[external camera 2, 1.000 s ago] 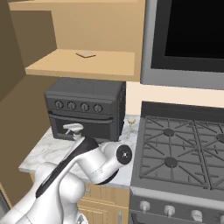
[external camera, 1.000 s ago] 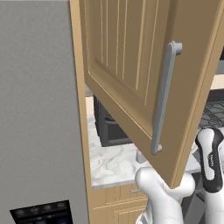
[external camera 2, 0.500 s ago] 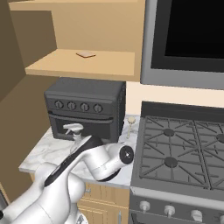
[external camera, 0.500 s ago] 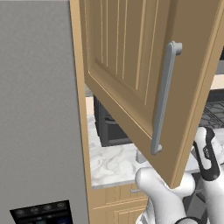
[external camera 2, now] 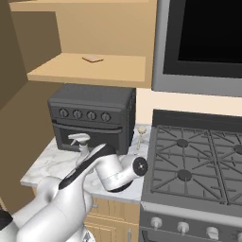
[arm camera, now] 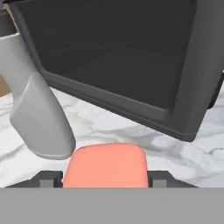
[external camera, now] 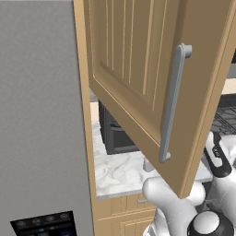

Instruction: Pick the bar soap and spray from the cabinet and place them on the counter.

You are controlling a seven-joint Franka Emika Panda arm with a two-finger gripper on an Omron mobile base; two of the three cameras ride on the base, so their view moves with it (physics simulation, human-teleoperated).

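Fingers (arm camera: pixel 50 178) – closed on the bar soap (arm camera: pixel 105 165), a salmon-pink block with rounded corners; you see one dark tip against each of its sides. The soap hangs low over the white marble surface (arm camera: pixel 109 127), just in front of the dark toaster oven (arm camera: pixel 118 57). You cannot tell whether the soap's underside touches the marble.

The grey spray (arm camera: pixel 37 109) stands upright on the surface, in front of the toaster oven's left end and just beside the soap. In the right base view its trigger head (external camera 2: pixel 78 139) shows before the oven door – the white arm lies across its lower body.

Above the toaster oven you find the cabinet's open shelf (external camera 2: pixel 90 71) carrying one small flat tan piece (external camera 2: pixel 93 58). The cabinet door (external camera: pixel 138 78) stands swung wide open over the oven. To the oven's right sits the stove (external camera 2: pixel 189 165).
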